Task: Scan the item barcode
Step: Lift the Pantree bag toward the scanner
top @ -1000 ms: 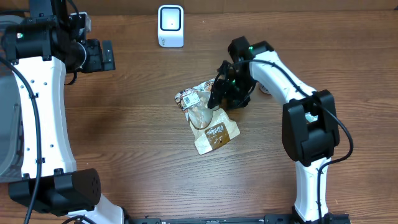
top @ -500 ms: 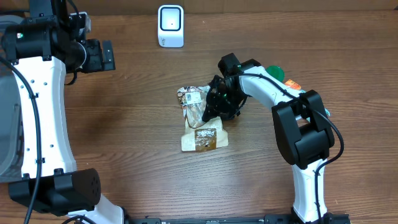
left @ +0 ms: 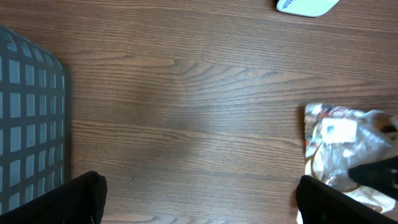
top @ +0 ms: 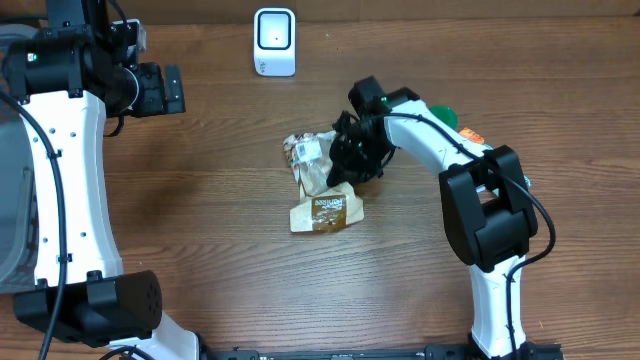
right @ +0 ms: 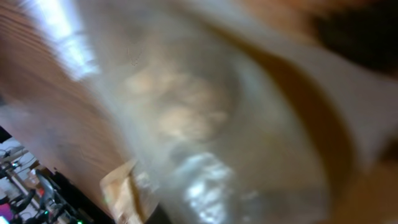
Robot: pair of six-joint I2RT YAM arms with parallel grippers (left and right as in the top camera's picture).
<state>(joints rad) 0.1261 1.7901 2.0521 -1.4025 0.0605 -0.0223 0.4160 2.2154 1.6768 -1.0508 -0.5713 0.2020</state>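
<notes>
The item is a crinkly snack bag (top: pixel 322 190) with a clear window, a brown bottom and a white label (top: pixel 303 150), lying mid-table. My right gripper (top: pixel 347 160) is shut on the bag's upper right part, bunching it. In the right wrist view the blurred bag (right: pixel 205 124) fills the frame and hides the fingers. A white barcode scanner (top: pixel 274 42) stands at the back of the table, apart from the bag. My left gripper (top: pixel 165 88) hangs open at the far left with nothing in it; its view shows the bag (left: pixel 342 149) to the right and the scanner's edge (left: pixel 308 6).
A green object (top: pixel 442 115) and an orange one (top: pixel 470 135) lie behind the right arm. A grey gridded bin (left: pixel 31 124) sits at the table's left side. Bare wood lies between the left gripper and the bag.
The right gripper has closed on the bag. The bag has crumpled and folded, and its brown bottom has swung left. The left arm has stayed still.
</notes>
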